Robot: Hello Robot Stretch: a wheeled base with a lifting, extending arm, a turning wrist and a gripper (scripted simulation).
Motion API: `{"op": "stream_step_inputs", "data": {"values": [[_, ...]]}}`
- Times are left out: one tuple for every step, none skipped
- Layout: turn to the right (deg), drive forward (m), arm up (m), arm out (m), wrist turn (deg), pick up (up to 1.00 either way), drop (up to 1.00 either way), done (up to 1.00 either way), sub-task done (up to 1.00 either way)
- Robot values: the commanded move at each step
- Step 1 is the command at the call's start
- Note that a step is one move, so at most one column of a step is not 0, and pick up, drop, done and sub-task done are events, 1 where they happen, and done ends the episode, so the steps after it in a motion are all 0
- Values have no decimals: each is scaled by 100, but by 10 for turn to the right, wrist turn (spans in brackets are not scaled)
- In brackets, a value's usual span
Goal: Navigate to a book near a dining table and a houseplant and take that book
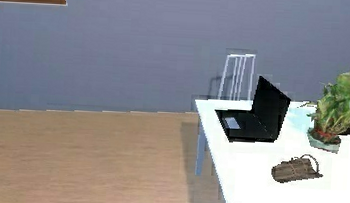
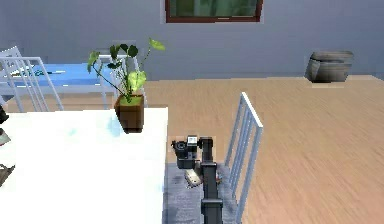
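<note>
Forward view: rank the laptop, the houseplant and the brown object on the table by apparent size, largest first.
1. The laptop and the houseplant: about alike, and the picture's edge cuts the houseplant, so no ranking between them.
2. The brown object: clearly smallest.

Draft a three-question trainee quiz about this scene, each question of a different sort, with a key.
1. True or false: in the forward view, the open black laptop stands on the white table.
2. In the arm side view, the leafy green houseplant grows from: A) a brown square pot; B) a red bucket; C) a glass vase.
3. Fill in: in the arm side view, the white slat-backed chair stands to the ___ of the dark gripper.

Key: 1 true; 2 A; 3 right.
</note>
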Motion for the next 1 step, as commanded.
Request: {"op": "stream_step_inputs", "data": {"values": [[0,0,-30,0,0,0,0,0,0]]}}
